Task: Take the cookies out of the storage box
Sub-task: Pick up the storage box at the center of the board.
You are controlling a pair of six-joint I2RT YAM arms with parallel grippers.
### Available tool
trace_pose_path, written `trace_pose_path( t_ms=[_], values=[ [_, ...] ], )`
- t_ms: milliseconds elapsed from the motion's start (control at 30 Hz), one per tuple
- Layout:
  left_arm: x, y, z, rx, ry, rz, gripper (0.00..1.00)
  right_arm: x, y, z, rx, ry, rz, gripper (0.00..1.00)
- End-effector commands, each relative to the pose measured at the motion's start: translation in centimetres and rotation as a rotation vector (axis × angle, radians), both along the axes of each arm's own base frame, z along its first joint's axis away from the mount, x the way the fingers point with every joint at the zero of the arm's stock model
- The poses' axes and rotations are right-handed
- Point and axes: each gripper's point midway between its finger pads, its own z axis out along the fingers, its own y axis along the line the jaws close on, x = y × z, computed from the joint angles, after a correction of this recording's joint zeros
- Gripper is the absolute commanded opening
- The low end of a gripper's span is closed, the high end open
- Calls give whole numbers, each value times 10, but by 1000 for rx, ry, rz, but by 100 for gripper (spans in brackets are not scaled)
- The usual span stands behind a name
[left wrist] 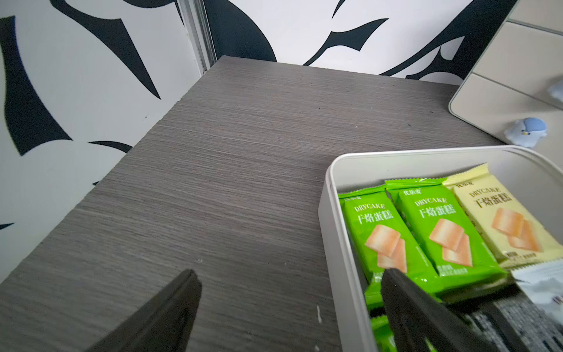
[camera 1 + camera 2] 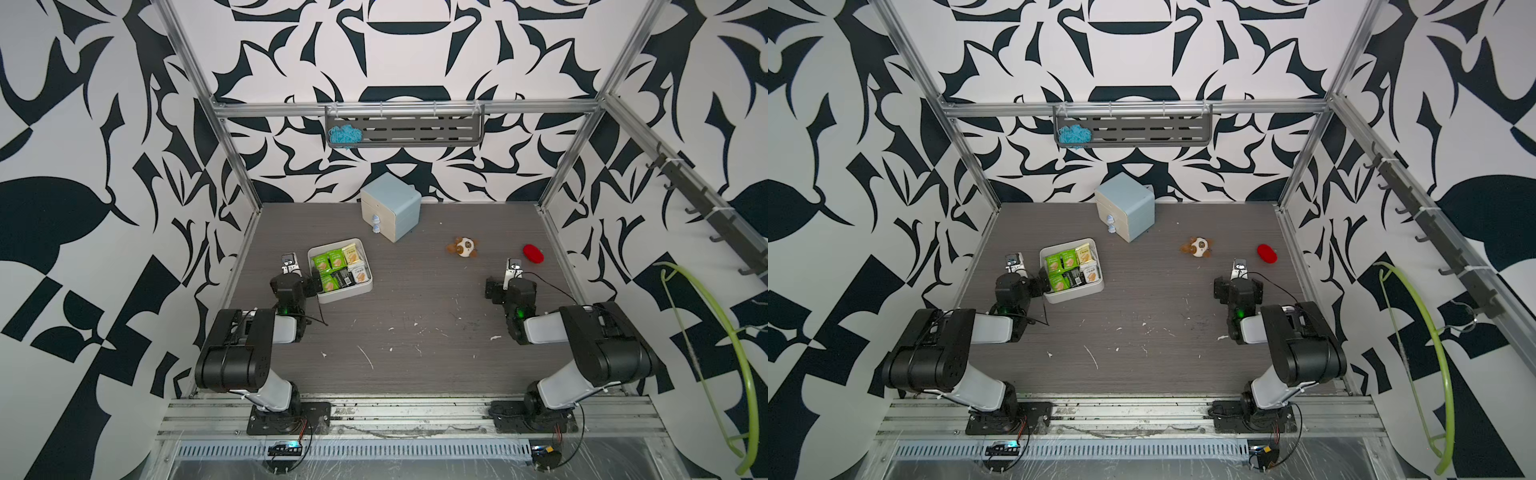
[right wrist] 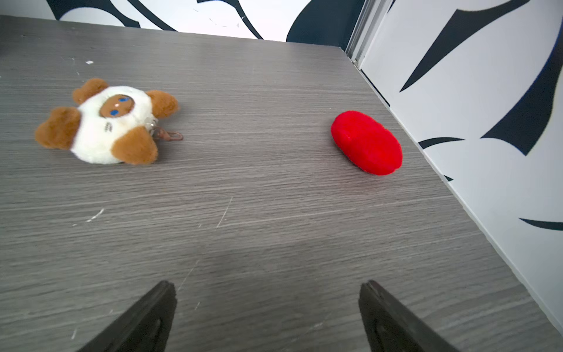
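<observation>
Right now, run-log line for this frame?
left gripper: open, empty, one finger over storage box, one over table | right gripper: open, empty, over table | cookies: all in storage box | step: no pick yet

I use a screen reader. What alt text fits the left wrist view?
The open left gripper hangs at the edge of the storage box, one finger above the green and black cookies, one above the grey table. A cream drawer front with a blue knob stands beyond.

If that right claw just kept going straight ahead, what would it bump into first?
Likely nothing soon: the open right gripper aims at bare table between the plush toy and the red pad. The red pad sits closest to its line; depth is unclear.
</observation>
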Motion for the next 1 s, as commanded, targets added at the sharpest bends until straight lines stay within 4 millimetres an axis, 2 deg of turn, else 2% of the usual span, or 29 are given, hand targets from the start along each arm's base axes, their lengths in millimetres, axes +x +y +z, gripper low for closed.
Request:
trace_pose_path(
  t_ms=[0,533,600,700,833,967],
  values=[
    [1,-1,5,8,-17,-9,99,11,2,21,17,-65,10,99],
    [2,-2,7,9,-23,-10,99,11,4,21,22,-64,25,99],
    [2,-2,9,8,-31,-10,99,12,4,24,15,-72,26,95],
    [5,3,23,11,-12,29,99,7,-4,38,15,-88,-22,93],
    [4,9,39,-30,149,92,99,-5,-13,70,15,-79,-117,91],
    [-11,4,47,-176,280,165,99,-20,-5,92,163,-11,-154,89]
  ],
)
